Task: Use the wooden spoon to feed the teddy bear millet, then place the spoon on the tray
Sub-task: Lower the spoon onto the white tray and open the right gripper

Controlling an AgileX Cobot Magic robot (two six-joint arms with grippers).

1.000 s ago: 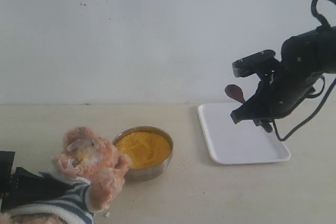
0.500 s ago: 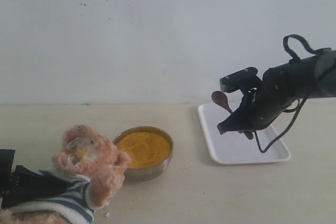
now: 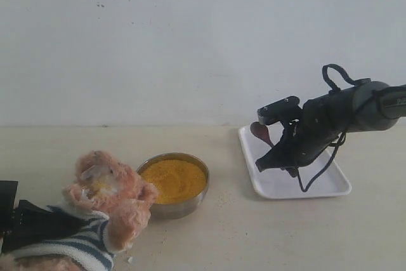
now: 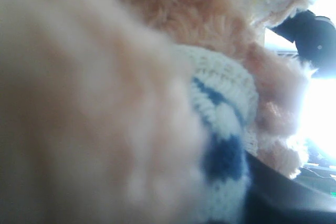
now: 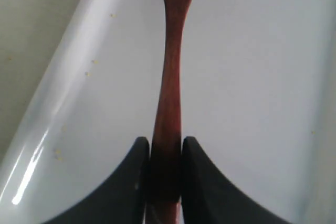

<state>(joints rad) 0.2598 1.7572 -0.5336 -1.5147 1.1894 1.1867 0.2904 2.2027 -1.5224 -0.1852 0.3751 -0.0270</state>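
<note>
Your right end effector point(image 3: 269, 158) is down low over the tray point(image 3: 320, 183), clamped on the wooden spoon point(image 3: 260, 132). The teddy bear point(image 3: 104, 195) sits right up against the millet point(image 3: 172, 179) bowl point(image 3: 181, 210) on the counter point(image 3: 254, 239).

On worktop point(image 3: 266, 236), L to R: teddy bear point(image 3: 106, 198), then bowl point(image 3: 184, 208) w/ millet point(image 3: 172, 179) in it just beside, then tray point(image 3: 278, 184) well apart. Wooden spoon point(image 3: 261, 132) above tray.

The right arm point(image 3: 346, 109), at the right of the exterior view, is matte black and rounded, with a flat black camera block point(image 3: 279, 110) at its left end. A thin black cable point(image 3: 335, 70) loops above it. The right gripper point(image 5: 165, 148) has black fingers point(image 5: 123, 187) with curved, tapering edges. The left arm point(image 3: 7, 204), lower left, is black and boxy.
</note>
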